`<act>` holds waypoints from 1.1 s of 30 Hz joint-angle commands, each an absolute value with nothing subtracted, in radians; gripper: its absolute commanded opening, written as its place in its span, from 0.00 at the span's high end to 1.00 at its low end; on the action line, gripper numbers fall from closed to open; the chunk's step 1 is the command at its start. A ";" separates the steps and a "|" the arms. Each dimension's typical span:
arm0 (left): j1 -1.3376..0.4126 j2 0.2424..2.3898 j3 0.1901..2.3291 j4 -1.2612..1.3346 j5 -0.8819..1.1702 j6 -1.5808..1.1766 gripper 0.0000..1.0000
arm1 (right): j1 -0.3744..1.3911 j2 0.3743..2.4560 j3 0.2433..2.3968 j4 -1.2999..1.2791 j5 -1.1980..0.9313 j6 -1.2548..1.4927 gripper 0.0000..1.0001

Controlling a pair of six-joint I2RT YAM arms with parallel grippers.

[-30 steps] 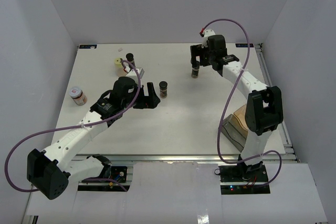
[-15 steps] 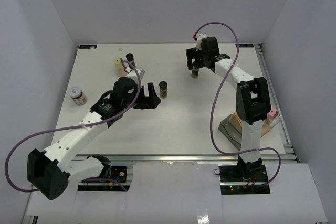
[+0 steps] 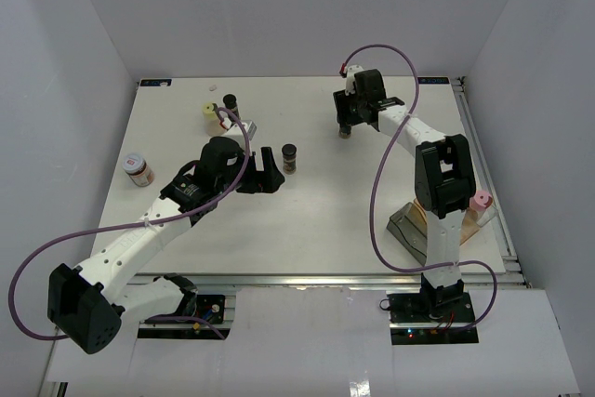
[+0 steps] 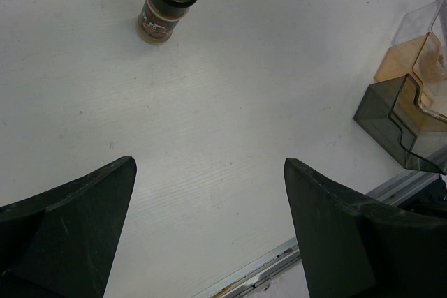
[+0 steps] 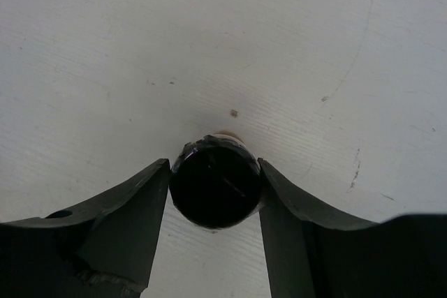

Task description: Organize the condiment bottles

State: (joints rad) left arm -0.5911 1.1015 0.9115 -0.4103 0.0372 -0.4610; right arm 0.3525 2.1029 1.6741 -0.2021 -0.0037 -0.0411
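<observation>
Your right claw (image 5: 214,172) is gripping the black-capped jar (image 5: 215,188) at the far middle of the table (image 3: 325,220). One finger is pressing on each side of the cap. From the wrist view I cannot tell whether the base is resting on the table or sitting just off it.

Your left claw (image 4: 209,165) is hanging wide open with nothing between its fingers. The second dark jar (image 4: 167,1) is standing upright just beyond it.

The other jars are waiting elsewhere:
- The pale-yellow-lidded jar (image 3: 210,113) and a third dark jar (image 3: 231,101) are standing near each other at the far left.
- One pink-lidded jar (image 3: 137,168) is sitting by the left edge.
- Another pink-lidded jar (image 3: 481,202) is showing beside the grey tray (image 3: 409,230) at the near right.

These jars are looking small, rigid and probably light, so you are not needing much squeeze. The round sides and glossy caps are likely to be slippery, and a narrow upright jar is liable to tip if a finger nudges it off-centre.

You are holding this one high, on the cap alone, so it may swing or twist as you carry it. For the next jar, I am suggesting a hold across the full width of the body, below the cap and centred between the fingers.

I cannot tell whether the jars are glass or plastic, so treat them as breakable and set them down gently.
</observation>
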 commanded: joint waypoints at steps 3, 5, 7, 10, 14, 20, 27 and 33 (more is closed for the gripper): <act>-0.592 1.089 0.919 -0.402 0.038 -0.459 0.02 | 0.359 2.111 1.744 -0.224 0.043 -0.064 0.51; -0.592 1.082 0.920 -0.406 0.040 -0.459 0.02 | 0.359 2.105 1.747 -0.231 0.049 -0.067 0.60; -0.591 1.076 0.922 -0.410 0.038 -0.460 0.02 | 0.359 2.091 1.746 -0.240 0.057 -0.070 0.74; -0.592 1.064 0.918 -0.414 0.037 -0.462 0.02 | 0.359 2.044 1.728 -0.249 0.069 -0.069 0.92; -0.591 1.062 0.916 -0.419 0.024 -0.459 0.02 | 0.360 1.913 1.666 -0.303 0.124 -0.035 0.92; -0.591 1.050 0.912 -0.414 0.034 -0.463 0.02 | 0.359 1.575 1.411 -0.325 0.250 0.038 0.92; -0.592 1.073 0.907 -0.397 0.045 -0.473 0.02 | 0.317 1.227 1.124 -0.417 0.459 0.148 0.92; -0.592 1.075 0.893 -0.370 0.107 -0.518 0.02 | 0.269 1.027 0.953 -0.460 0.491 0.247 0.92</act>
State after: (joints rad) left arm -0.5911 1.0809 0.9089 -0.4057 0.0567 -0.4809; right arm 0.2950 1.1071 1.0464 -0.4252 0.4294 0.1494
